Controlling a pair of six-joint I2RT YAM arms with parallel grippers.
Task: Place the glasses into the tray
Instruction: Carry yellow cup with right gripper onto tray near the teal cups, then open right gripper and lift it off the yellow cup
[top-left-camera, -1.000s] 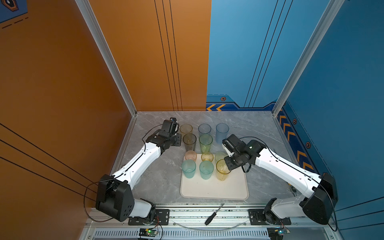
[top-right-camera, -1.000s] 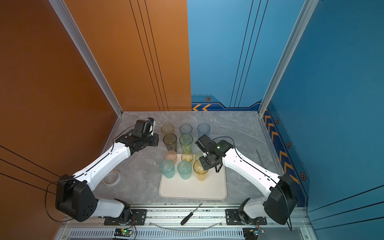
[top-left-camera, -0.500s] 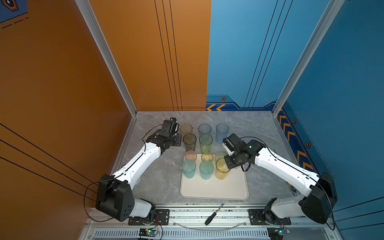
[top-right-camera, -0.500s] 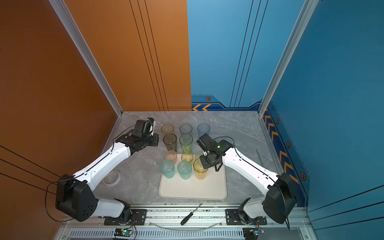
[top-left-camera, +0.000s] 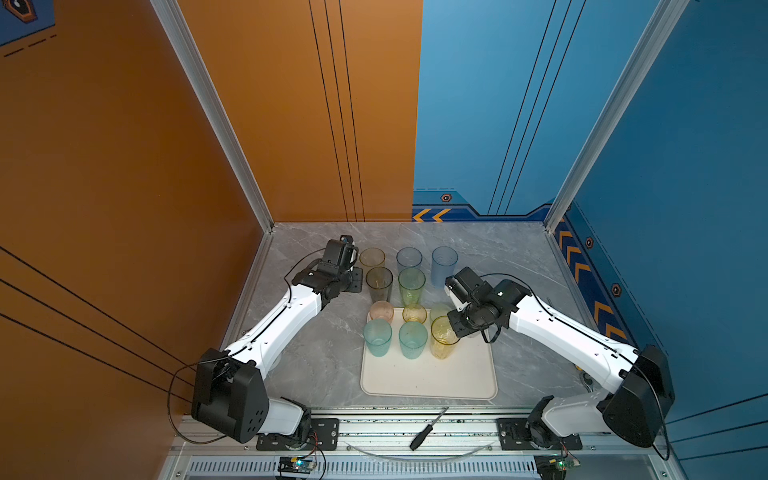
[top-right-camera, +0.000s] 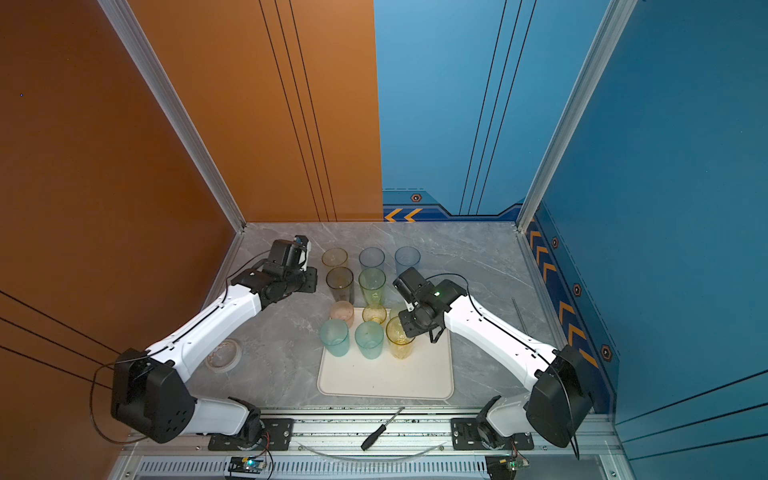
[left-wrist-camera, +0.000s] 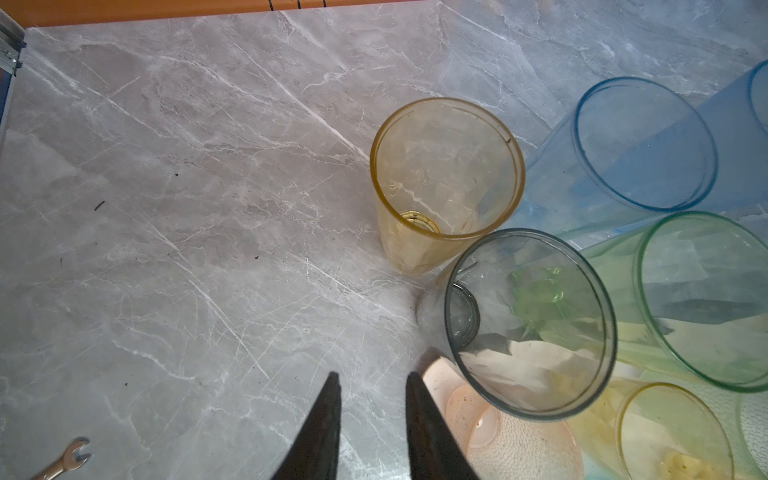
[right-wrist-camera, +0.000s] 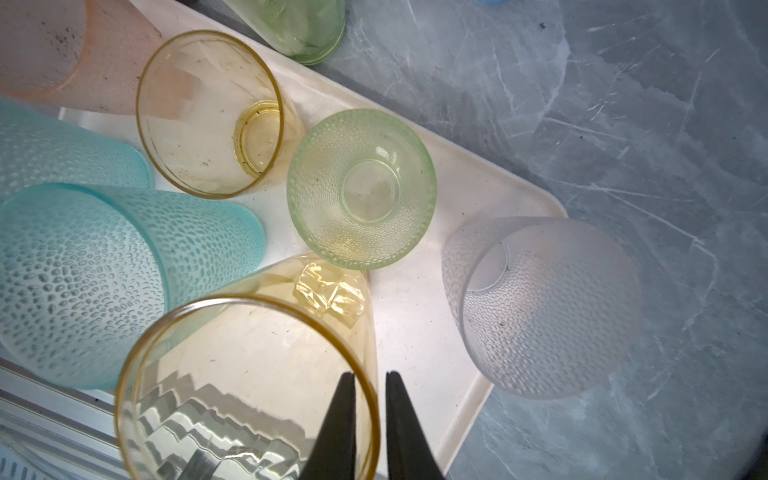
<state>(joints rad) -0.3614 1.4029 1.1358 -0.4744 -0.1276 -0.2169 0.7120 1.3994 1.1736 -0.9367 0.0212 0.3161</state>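
The cream tray (top-left-camera: 428, 380) (top-right-camera: 386, 378) holds two teal glasses (top-left-camera: 377, 337), short pink (top-left-camera: 381, 311), yellow (top-left-camera: 414, 312), green (right-wrist-camera: 361, 189) and frosted clear (right-wrist-camera: 540, 307) ones, and a tall yellow glass (top-left-camera: 442, 338) (right-wrist-camera: 249, 395). My right gripper (right-wrist-camera: 370, 374) (top-left-camera: 456, 328) straddles that tall glass's rim, one finger inside and one outside, slightly apart from the wall. Behind the tray on the table stand smoke grey (top-left-camera: 379, 284), green (top-left-camera: 411, 286), yellow (top-left-camera: 372, 258) and two blue (top-left-camera: 409, 259) glasses. My left gripper (left-wrist-camera: 372, 376) (top-left-camera: 355, 284) hangs open and empty beside the grey glass (left-wrist-camera: 528, 324).
A screwdriver (top-left-camera: 428, 428) lies on the front rail. A tape roll (top-right-camera: 223, 355) sits under the left arm, and a small wrench (left-wrist-camera: 62, 459) lies on the marble. Orange and blue walls close the back and sides.
The right gripper's fingers have parted a little around the tall yellow glass's rim. The left arm has not moved.
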